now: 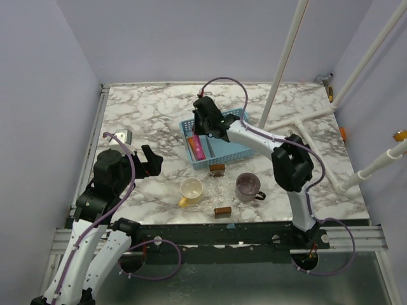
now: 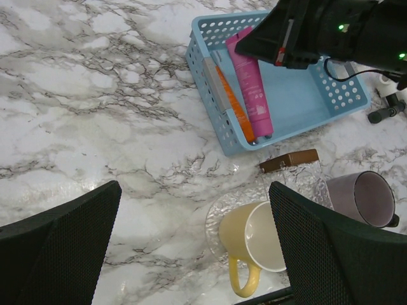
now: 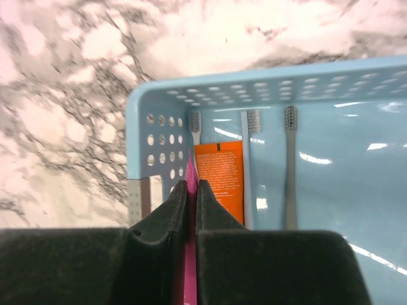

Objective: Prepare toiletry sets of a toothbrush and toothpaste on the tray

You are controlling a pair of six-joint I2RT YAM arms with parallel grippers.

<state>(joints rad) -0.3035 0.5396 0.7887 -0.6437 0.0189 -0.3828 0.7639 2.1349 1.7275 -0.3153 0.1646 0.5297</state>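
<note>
Marble tabletop [image 1: 146, 114] carries the tray [image 1: 232, 150], which still holds the orange toothpaste [image 3: 219, 175], the pink toothpaste [image 2: 251, 82] and three toothbrushes [image 3: 290, 165] lying side by side. I judge the sets barely begun, with the pairing still to do. The right arm stretches out over the tray, the right gripper [image 3: 191, 184] pinched almost closed on the pink toothpaste's edge. The left gripper [image 2: 194, 190] hovers high beside the yellow mug [image 2: 254, 244], spread wide and holding nothing.

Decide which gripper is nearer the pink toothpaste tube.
Right. The right gripper is pinched onto the pink toothpaste tube inside the tray. The left gripper hangs open over the table, well off to the tray's left in the top view.
</note>
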